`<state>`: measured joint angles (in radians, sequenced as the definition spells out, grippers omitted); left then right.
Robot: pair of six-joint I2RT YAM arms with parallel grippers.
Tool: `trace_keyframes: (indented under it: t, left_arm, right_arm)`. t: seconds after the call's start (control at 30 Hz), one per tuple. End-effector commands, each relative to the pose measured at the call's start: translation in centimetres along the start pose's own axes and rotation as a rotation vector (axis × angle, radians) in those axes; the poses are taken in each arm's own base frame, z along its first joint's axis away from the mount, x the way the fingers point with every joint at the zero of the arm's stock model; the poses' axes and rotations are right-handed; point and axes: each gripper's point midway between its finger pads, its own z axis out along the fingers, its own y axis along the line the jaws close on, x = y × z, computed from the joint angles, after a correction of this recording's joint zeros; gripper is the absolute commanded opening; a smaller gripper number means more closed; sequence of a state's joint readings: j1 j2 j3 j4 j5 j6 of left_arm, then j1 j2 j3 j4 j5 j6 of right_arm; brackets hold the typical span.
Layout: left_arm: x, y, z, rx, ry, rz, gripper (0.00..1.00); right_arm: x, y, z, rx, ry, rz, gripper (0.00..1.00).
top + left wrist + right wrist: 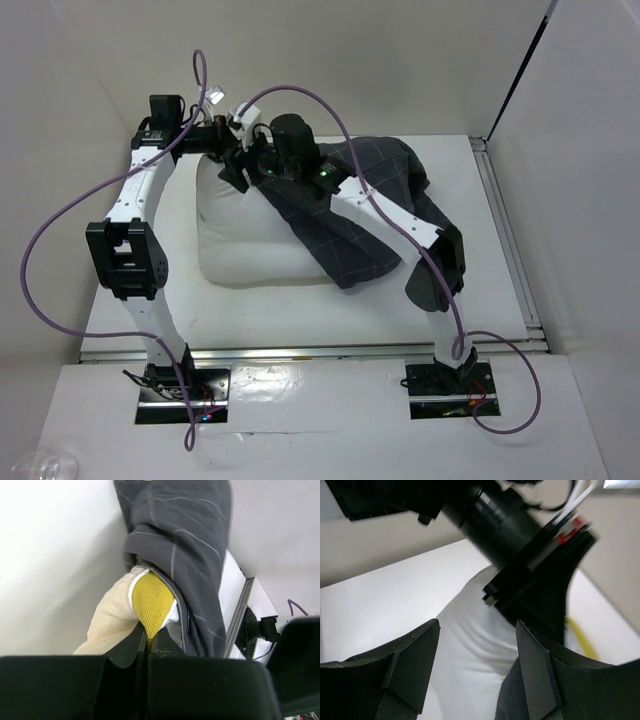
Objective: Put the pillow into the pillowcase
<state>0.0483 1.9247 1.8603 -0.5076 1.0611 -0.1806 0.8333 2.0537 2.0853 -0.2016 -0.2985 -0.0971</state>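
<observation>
The white pillow (250, 240) lies left of centre on the table, with its right part under the dark checked pillowcase (375, 195). My left gripper (148, 645) is shut on the pillow's yellow mesh edge (150, 600) at its far corner, where the pillowcase (185, 545) hem drapes beside it. In the top view the left gripper (232, 165) and right gripper (262, 165) meet at that back corner. My right gripper (477, 655) stands open over wrinkled white pillow (465, 680), holding nothing. Dark cloth shows by its right finger (535, 675).
The left arm's black wrist body (520, 555) hangs close in front of the right gripper. Purple cables (60, 230) loop over both arms. White walls close the table at the back and sides, and a metal rail (510, 240) runs along the right edge.
</observation>
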Motion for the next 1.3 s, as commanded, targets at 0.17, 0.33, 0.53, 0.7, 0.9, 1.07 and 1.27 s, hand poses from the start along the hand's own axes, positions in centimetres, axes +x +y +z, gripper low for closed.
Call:
trace_keyframes:
  t: [0.17,0.33,0.53,0.7,0.9,1.07,1.27]
  left_arm:
    - [-2.2,-4.3,-0.3,0.088,-0.034,0.134,0.00]
    - [-2.7,-4.3,-0.3,0.088,-0.033,0.133,0.00]
    - [-3.2,-4.2,-0.8,0.072,-0.044,0.138,0.00]
    - [-3.1,-4.0,-0.7,0.071,-0.037,0.133,0.00]
    - [-3.3,-4.0,-0.7,0.071,-0.037,0.133,0.00]
    - [-3.1,-4.0,-0.7,0.071,-0.032,0.123,0.00]
    - [-3.0,-4.1,-0.8,0.071,-0.033,0.135,0.00]
  right_arm:
    - [-6.5,-5.2,-6.8,0.364,-0.093,-0.226,0.69]
    - [0.8,-6.8,-8.6,0.429,0.151,-0.267,0.69]
    - [7.1,-8.4,-13.0,0.522,0.330,-0.320,0.69]
    - [9.8,-8.0,-14.5,0.508,0.392,-0.294,0.69]
    - [12.1,-8.0,-13.0,0.473,0.389,-0.275,0.35]
    - [9.0,-9.1,-8.9,0.426,0.301,-0.215,0.00]
    - [5.0,-8.2,-6.4,0.345,0.203,-0.167,0.00]
